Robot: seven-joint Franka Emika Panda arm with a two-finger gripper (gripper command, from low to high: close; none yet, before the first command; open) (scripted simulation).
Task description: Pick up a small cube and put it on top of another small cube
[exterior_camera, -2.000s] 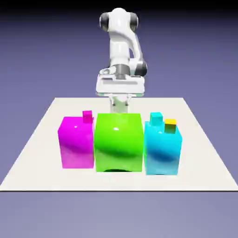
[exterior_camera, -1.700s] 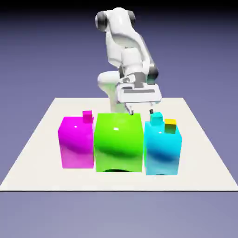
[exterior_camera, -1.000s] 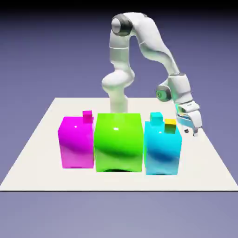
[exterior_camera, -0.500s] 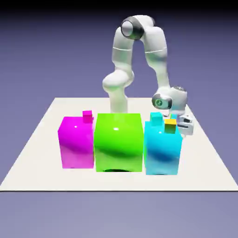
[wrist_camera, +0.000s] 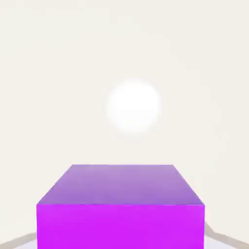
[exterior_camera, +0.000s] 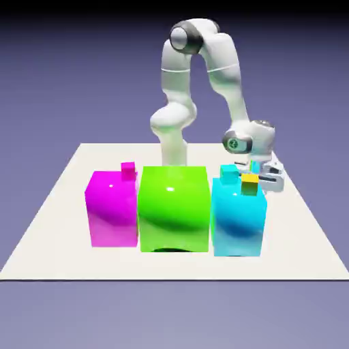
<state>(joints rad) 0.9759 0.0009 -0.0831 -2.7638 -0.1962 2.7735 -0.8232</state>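
— What took up most of the table (exterior_camera: 61, 225)?

— Three big blocks in a row near its front edge: a green block (exterior_camera: 173, 208) in the middle, a pink block (exterior_camera: 111, 208) toward the exterior view's left, a cyan block (exterior_camera: 238, 217) toward the right. The green one was the largest and touched both neighbours.

— And the arm?

— The white arm (exterior_camera: 225, 68) bent down behind the cyan block, toward the table's right edge as the exterior view had it. Its gripper (exterior_camera: 267, 176) sat low there, partly hidden by the block, so I could not tell from that view how its fingers stood.

— Did the hand view help?

— Little. A purple cube (wrist_camera: 120, 206) filled the lower middle, large, cut off by the bottom edge and covering where the fingertips would show. It looked smooth, its top face paler than its bright front. Whether the gripper was closed on it, I cannot tell. Pale table surface lay beyond, with a white glare spot.

— The other small cubes?

— A yellow cube (exterior_camera: 250, 184) and a small cyan cube (exterior_camera: 230, 174) stood on the cyan block's top, near each other. A small pink cube (exterior_camera: 127, 170) stood at the pink block's back corner nearest the green one.
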